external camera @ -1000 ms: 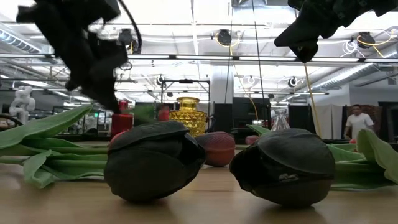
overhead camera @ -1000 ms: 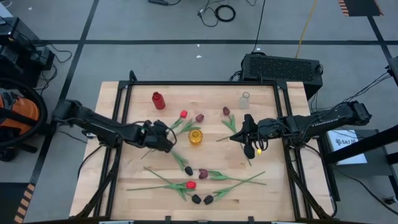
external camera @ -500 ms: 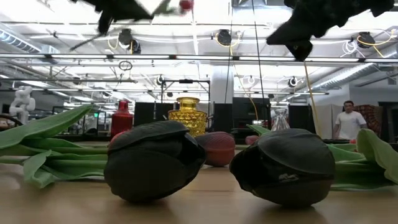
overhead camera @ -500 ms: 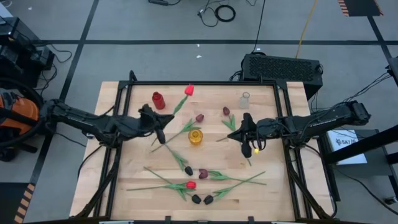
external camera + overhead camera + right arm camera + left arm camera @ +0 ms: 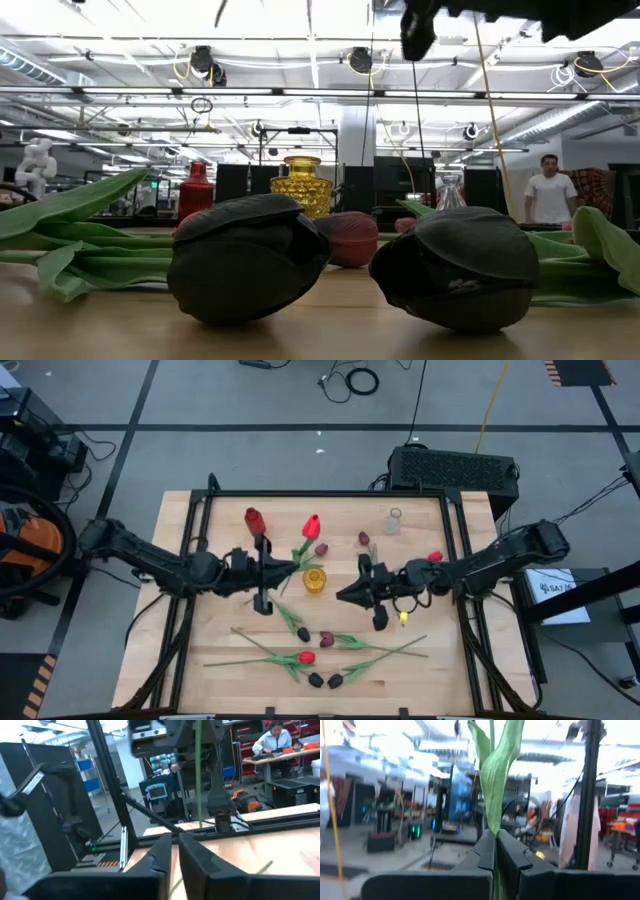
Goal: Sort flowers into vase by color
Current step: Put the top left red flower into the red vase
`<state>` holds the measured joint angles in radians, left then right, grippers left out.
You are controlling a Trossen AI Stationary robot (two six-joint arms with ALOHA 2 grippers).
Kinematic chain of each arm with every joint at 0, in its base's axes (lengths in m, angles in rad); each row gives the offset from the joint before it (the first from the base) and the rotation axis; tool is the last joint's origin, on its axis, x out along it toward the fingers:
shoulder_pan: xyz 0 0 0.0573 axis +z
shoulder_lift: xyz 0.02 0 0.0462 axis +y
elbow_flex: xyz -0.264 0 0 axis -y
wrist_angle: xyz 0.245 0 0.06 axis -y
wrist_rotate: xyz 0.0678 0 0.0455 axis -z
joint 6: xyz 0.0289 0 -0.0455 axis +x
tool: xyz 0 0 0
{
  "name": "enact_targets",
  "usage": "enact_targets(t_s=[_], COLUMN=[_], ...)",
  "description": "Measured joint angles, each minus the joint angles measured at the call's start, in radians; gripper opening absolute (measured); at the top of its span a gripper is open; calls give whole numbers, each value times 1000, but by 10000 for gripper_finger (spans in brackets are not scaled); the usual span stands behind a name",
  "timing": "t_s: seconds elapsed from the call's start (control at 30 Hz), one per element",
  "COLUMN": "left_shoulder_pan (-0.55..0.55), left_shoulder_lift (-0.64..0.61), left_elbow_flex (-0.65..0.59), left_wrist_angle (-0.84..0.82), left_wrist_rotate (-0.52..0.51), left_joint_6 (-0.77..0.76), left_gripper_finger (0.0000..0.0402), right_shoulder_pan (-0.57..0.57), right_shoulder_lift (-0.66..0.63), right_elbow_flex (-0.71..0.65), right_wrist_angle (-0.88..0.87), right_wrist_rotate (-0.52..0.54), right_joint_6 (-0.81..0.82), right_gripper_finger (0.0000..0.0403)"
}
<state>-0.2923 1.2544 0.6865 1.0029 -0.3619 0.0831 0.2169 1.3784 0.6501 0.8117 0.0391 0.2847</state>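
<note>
- One red tulip (image 5: 311,526) is raised, its stem clamped in the left gripper (image 5: 262,570) just beside the gold vase (image 5: 315,580), apparently for handing to the right gripper.
- Right gripper (image 5: 362,592), on the gold vase's other side: fingers nearly closed, nothing visibly gripped.
- Most remaining flowers (image 5: 318,645) lie below the gold vase.
</note>
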Motion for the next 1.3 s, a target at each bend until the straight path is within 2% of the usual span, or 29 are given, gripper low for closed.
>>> enact_targets(t_s=[0.33,0.5,0.83,1.3], left_shoulder_pan=[-4,6,5,12], left_shoulder_lift=[203,264,398,407], left_elbow_flex=[0,35,133,147], left_wrist_angle=[345,371,368,336], left_wrist_rotate=[83,146,153,153], left_joint_6=[11,11,11,11], left_gripper_finger=[9,9,9,9], right_shoulder_pan=[-1,4,26,27], right_shoulder_lift=[162,176,176,176], right_elbow_flex=[113,139,140,140], right_wrist_angle=[15,14,26,14], right_wrist_rotate=[11,10,7,7], right_joint_6=[-86,-122,-117,-143], right_gripper_finger=[148,181,174,139])
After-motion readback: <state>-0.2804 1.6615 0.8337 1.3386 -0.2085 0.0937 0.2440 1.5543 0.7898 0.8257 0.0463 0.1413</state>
